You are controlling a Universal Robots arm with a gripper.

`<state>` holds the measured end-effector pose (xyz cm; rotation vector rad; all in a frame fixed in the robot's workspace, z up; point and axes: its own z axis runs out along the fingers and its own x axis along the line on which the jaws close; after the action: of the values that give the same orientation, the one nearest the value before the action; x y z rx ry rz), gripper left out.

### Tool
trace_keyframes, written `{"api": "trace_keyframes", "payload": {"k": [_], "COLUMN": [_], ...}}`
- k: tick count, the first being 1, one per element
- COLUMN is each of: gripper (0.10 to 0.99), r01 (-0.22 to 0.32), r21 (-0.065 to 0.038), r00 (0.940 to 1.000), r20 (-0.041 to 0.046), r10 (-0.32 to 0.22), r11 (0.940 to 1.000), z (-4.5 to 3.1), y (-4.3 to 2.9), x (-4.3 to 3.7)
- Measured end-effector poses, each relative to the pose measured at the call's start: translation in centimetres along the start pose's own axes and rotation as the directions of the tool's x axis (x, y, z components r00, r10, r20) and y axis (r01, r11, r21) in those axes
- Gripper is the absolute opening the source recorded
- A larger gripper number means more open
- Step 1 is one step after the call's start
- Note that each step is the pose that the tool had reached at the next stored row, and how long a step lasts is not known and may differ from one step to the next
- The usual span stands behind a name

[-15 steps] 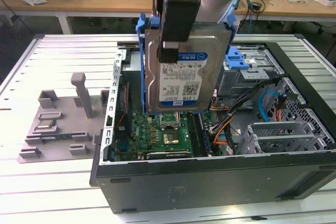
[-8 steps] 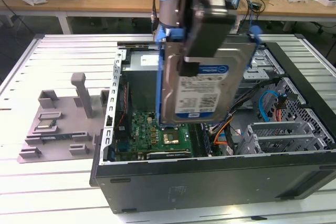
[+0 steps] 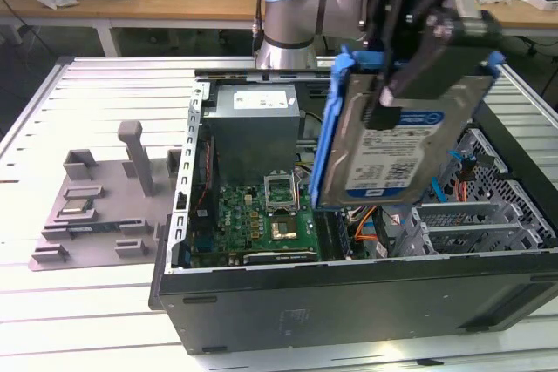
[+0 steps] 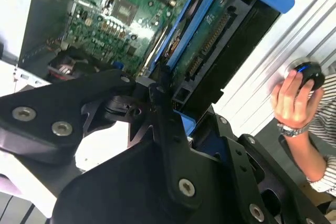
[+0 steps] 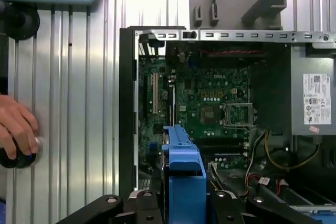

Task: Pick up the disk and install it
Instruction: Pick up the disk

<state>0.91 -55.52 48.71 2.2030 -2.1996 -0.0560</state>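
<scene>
Tower computer case (image 3: 349,302) lies open across the lower half of the exterior view, with its motherboard (image 3: 253,215) exposed. The disk (image 3: 392,163) hangs tilted above the case in the upper right, clamped by the gripper (image 3: 397,93). In the first wrist view, a person's hand (image 5: 16,129) rests on what may be a mouse (image 5: 23,158).

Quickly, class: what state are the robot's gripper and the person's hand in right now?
The gripper is shut on the disk, above the open case.
The hand rests on a dark round object.
</scene>
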Motion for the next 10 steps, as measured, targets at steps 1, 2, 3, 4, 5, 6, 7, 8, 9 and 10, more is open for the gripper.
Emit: {"api": "trace_keyframes", "payload": {"k": [1, 2, 3, 4, 5, 6, 7, 8, 9, 10], "gripper": [0.365, 0.365, 0.365, 0.365, 0.365, 0.365, 0.365, 0.365, 0.365, 0.365], "r01": [0.001, 0.001, 0.002, 0.003, 0.004, 0.005, 0.005, 0.005, 0.005, 0.006], "r21": [-0.001, -0.002, -0.003, -0.004, -0.006, -0.007, -0.010, -0.013, -0.015, -0.018], "r00": [1.0000, 1.0000, 1.0000, 1.0000, 1.0000, 1.0000, 1.0000, 1.0000, 1.0000, 1.0000], "r20": [0.0002, 0.0005, 0.0005, 0.0004, 0.0002, 0.0003, 0.0002, 0.0002, 0.0001, 0.0000], "r10": [-0.001, -0.001, -0.002, -0.003, -0.004, -0.005, -0.005, -0.005, -0.005, -0.006], "r11": [1.0000, 1.0000, 1.0000, 1.0000, 1.0000, 1.0000, 0.9999, 0.9999, 0.9999, 0.9998], "z": [0.00, 0.00, 0.00, -0.01, 0.00, 0.02, 0.05, 0.11, 0.16, 0.23], "y": [-0.50, -0.99, -1.54, -2.02, -2.66, -3.11, -3.99, -4.82, -5.27, -5.87], "x": [0.00, 0.00, 0.01, 0.01, 0.01, 0.01, 0.01, 0.01, 0.02, 0.02]}}
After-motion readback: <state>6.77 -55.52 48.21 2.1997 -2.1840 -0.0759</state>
